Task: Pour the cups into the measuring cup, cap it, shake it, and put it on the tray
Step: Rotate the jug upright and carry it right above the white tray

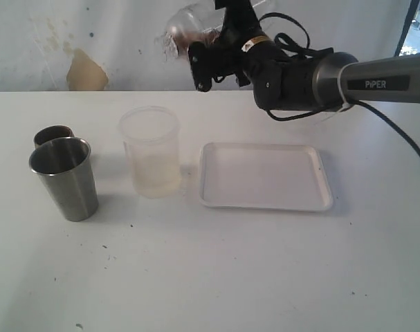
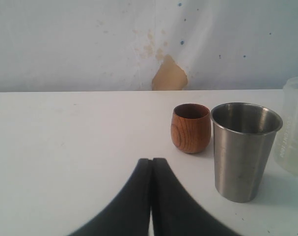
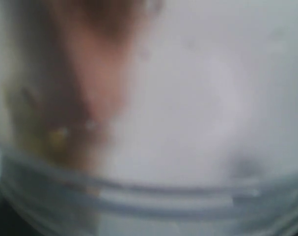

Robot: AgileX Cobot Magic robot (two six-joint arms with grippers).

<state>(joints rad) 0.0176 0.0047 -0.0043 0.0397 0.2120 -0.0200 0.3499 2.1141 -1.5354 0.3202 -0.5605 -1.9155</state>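
High against the back wall, my right gripper (image 1: 206,50) is shut on the clear measuring cup (image 1: 187,26), which is tilted and blurred. Up close the measuring cup (image 3: 188,123) fills the right wrist view, with brownish contents showing through one side; the fingers are hidden there. The steel tumbler (image 1: 64,178) stands upright at the table's left with the small brown cup (image 1: 52,134) just behind it. My left gripper (image 2: 151,160) is shut on nothing, well above the table, short of the brown cup (image 2: 190,128) and the tumbler (image 2: 244,147). The white tray (image 1: 265,202) lies flat at centre right.
A frosted plastic tub (image 1: 151,152) stands between the tumbler and the tray, close to the tray's left rim; its edge (image 2: 295,128) shows beside the tumbler. The right arm (image 1: 320,79) reaches in from the right, above the tray's far side.
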